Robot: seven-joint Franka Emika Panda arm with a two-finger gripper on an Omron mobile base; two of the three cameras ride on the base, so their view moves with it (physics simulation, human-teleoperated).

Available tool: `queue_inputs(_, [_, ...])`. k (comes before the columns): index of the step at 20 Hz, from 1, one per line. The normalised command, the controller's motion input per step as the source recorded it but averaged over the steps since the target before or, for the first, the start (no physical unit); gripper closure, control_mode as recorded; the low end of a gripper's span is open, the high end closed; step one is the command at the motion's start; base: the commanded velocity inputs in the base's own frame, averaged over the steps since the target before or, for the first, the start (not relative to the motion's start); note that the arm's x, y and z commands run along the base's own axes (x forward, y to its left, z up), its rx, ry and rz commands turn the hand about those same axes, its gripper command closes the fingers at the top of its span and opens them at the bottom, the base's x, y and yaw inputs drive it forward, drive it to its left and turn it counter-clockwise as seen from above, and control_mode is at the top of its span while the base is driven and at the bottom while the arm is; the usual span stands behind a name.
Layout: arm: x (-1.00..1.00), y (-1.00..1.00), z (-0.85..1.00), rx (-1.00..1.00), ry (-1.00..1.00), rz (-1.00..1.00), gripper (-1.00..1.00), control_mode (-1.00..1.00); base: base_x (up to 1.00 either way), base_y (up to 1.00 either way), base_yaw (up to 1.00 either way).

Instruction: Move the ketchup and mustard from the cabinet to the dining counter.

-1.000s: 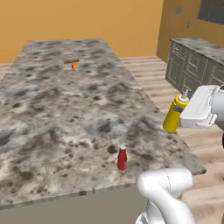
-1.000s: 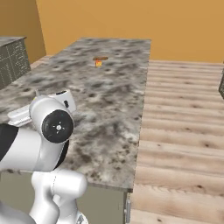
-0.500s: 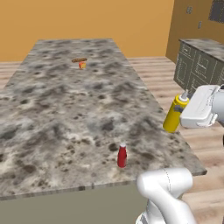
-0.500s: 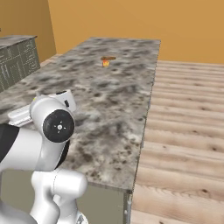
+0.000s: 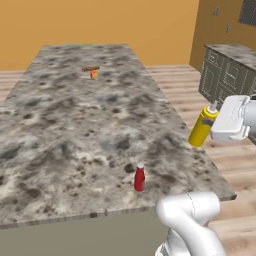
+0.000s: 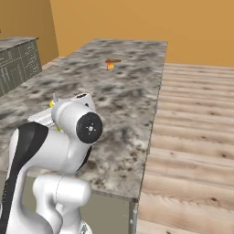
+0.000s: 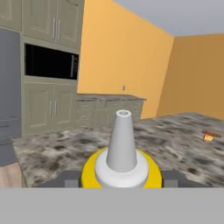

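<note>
Mustard (image 5: 202, 129) sat clamped in the gripper (image 5: 216, 126), tilted, just off the surface (image 5: 60, 125) at its right edge; ketchup (image 5: 139, 178) stood upright near the front edge.

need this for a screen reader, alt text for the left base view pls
A white gripper holds the yellow mustard bottle tilted beside the right edge of a long granite dining counter. The red ketchup bottle stands near its front edge, and a small food item lies far back.
</note>
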Motion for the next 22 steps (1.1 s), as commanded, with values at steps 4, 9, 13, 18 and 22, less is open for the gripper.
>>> queue_inputs(4, [0.21,-0.46,-0.33,-0.1,0.0,0.03,1.0,-1.0,0.0,0.0,0.0])
queue_inputs(9, [0.23,-0.05,-0.48,-0.03,-0.02,0.0,1.0,-1.0,0.0,0.0,0.0])
queue_inputs(13, [0.22,0.0,-0.53,0.0,-0.02,0.0,1.0,-1.0,0.0,0.0,0.0])
queue_inputs(18, [0.21,0.0,-0.51,0.0,0.0,0.0,1.0,-1.0,0.0,0.0,0.0])
queue_inputs(22, [0.2,0.0,-0.47,0.0,0.0,0.0,1.0,-1.0,0.0,0.0,0.0])
